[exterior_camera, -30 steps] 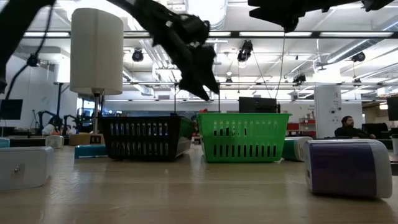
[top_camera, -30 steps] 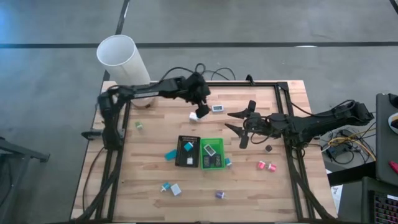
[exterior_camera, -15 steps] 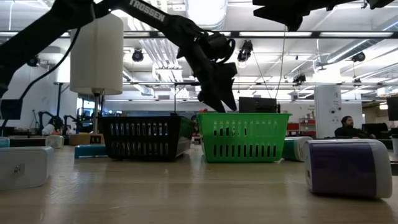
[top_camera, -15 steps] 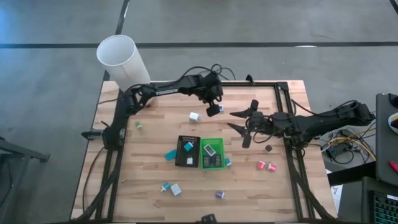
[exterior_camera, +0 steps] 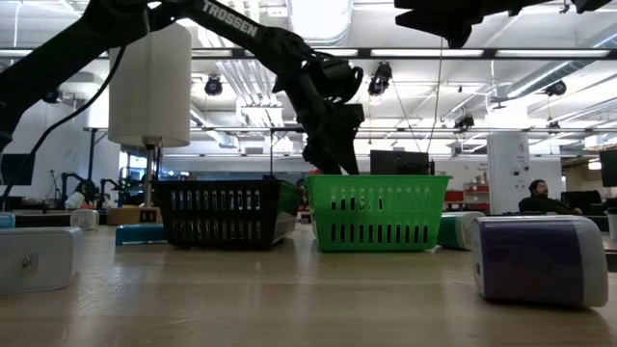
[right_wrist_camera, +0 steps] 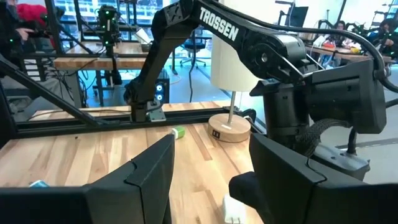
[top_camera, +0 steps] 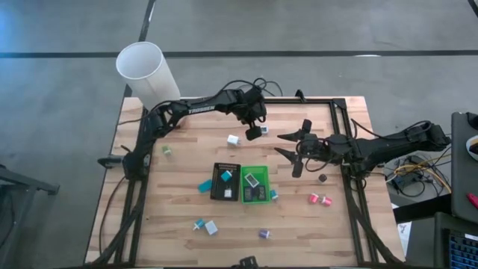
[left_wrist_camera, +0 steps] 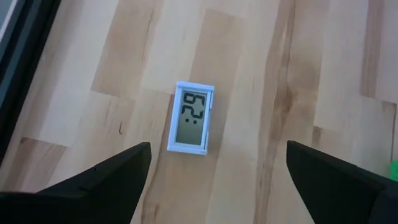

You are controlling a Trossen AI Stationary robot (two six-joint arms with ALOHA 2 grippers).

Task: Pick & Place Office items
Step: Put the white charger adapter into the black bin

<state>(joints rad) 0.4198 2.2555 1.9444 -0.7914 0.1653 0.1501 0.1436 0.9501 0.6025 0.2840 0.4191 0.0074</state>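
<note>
Left tool (left_wrist_camera: 211,168), fingers spread wide, hovers w/ small white display piece (left_wrist_camera: 191,117) directly below; looks light, rigid, slick plastic; pinch its long sides.

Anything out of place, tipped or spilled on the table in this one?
Nothing looks damaged or spilled. Small office items lie scattered loose on the table. The open left gripper hovers above a little white display lying flat. The right gripper waits, open, nearby.
</note>
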